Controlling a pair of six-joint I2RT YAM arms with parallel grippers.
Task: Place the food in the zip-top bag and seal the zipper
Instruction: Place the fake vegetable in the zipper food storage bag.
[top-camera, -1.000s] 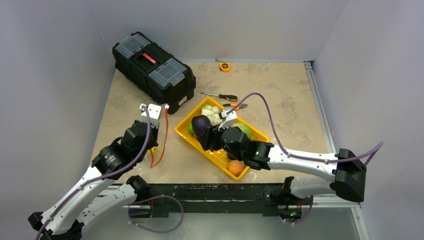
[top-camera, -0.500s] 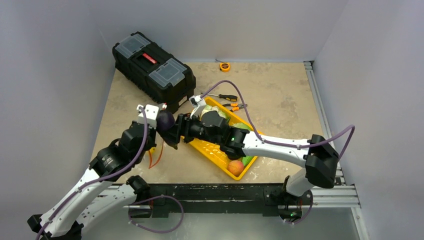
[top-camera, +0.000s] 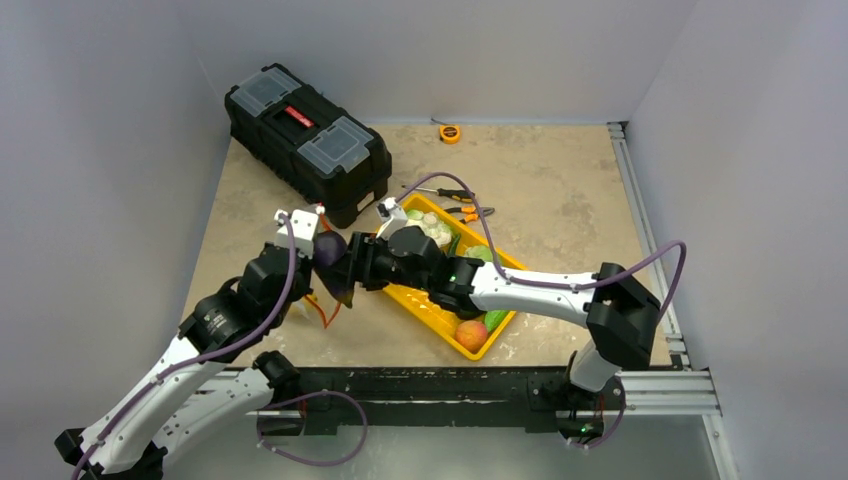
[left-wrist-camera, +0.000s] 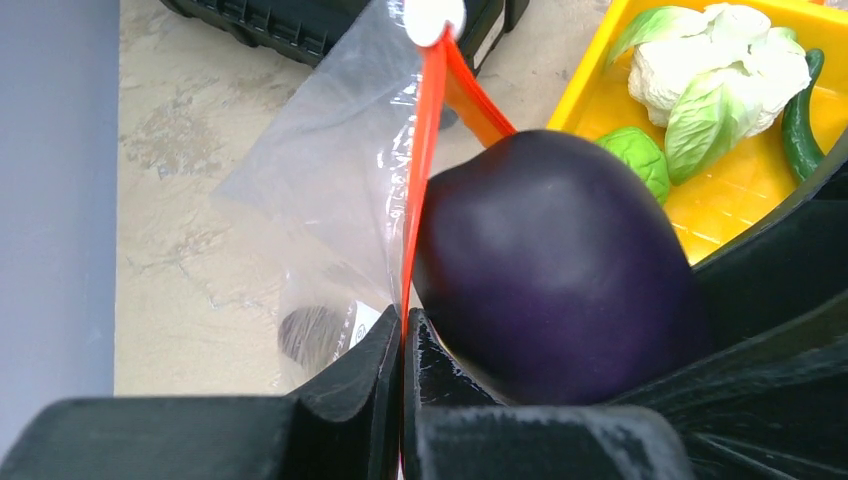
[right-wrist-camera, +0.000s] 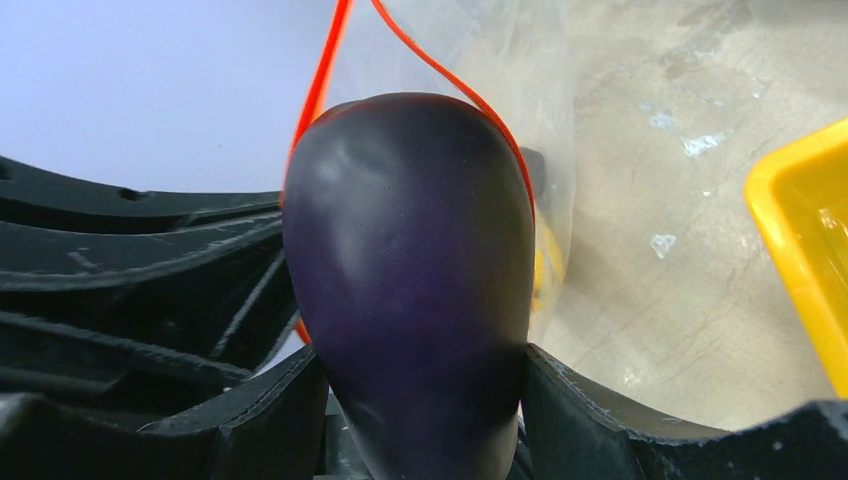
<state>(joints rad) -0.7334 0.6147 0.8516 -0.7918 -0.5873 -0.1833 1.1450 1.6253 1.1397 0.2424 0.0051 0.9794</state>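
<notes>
Two grippers met just off the left corner of the yellow tray (top-camera: 440, 308). Right gripper (right-wrist-camera: 425, 400) was clamped on the purple eggplant (right-wrist-camera: 410, 270), one finger on each flank, rounded tip pointing away from the tray. Left gripper (left-wrist-camera: 401, 345) had its fingers pressed together on the zipper (left-wrist-camera: 424, 150), pinching one lip of the zip-top bag (left-wrist-camera: 320, 190) and holding it up off the table (top-camera: 560, 190). A white slider tab (left-wrist-camera: 435, 15) sat at the strip's far end.

Eggplant tip was at the bag mouth. From the right wrist, the red-orange strip split and ran down both sides of the tip. Couldn't tell how far in it was. From the left wrist, the eggplant touched the pinched strip on its tray side. Clear film hung below, crinkled. A dark blob and a yellowish one showed through it; couldn't identify either.

In the tray:
- Far end: cauliflower (left-wrist-camera: 700, 60), small green cabbage (left-wrist-camera: 640, 160) beside it, green chili pepper (left-wrist-camera: 800, 110) along its other side.
- Middle: green round fruit (top-camera: 484, 254).
- Near end: peach (top-camera: 471, 333).

Outside the tray:
- Screwdriver (top-camera: 445, 192) and pliers (top-camera: 465, 211) lay just behind it.
- Black toolbox (top-camera: 305, 140) stood behind and to its left.
- Tape measure (top-camera: 450, 133) was well behind it, by the back wall.
</notes>
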